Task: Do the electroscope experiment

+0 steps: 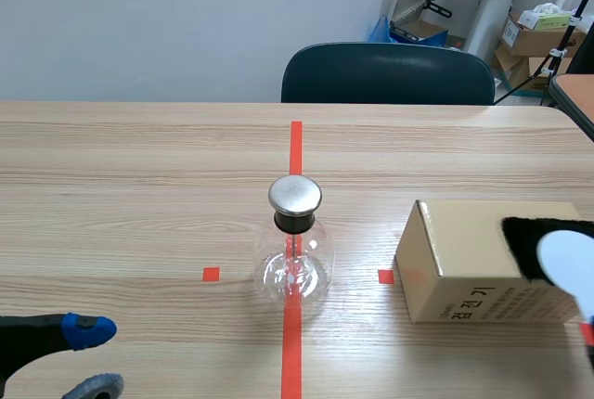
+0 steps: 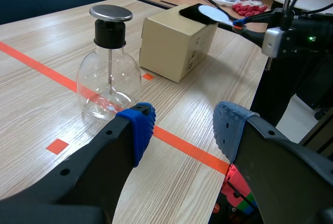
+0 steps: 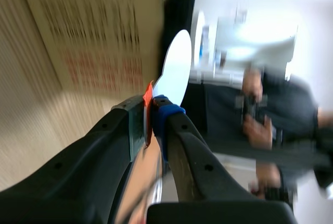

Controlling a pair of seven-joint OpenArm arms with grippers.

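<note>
The electroscope (image 1: pixel 295 255), a clear glass flask with a black neck and a round metal cap (image 1: pixel 295 195), stands on the orange-red centre line. It shows ahead of my left gripper (image 2: pixel 179 130) as the electroscope (image 2: pixel 109 81). My left gripper (image 1: pixel 93 359) is open and holds nothing, low at the near left. My right gripper (image 3: pixel 150 107) is shut on the red handle of a white round paddle (image 3: pixel 177 65). The paddle (image 1: pixel 568 264) lies over a black cloth (image 1: pixel 529 237) on a cardboard box (image 1: pixel 469 269), also seen as the paddle (image 2: pixel 216 13).
The cardboard box (image 2: pixel 174 44) stands right of the flask, near a small red square mark. A dark chair (image 1: pixel 385 74) stands behind the table's far edge. The right arm (image 2: pixel 283 31) hangs off the table's right side. Bare wood stretches left of the flask.
</note>
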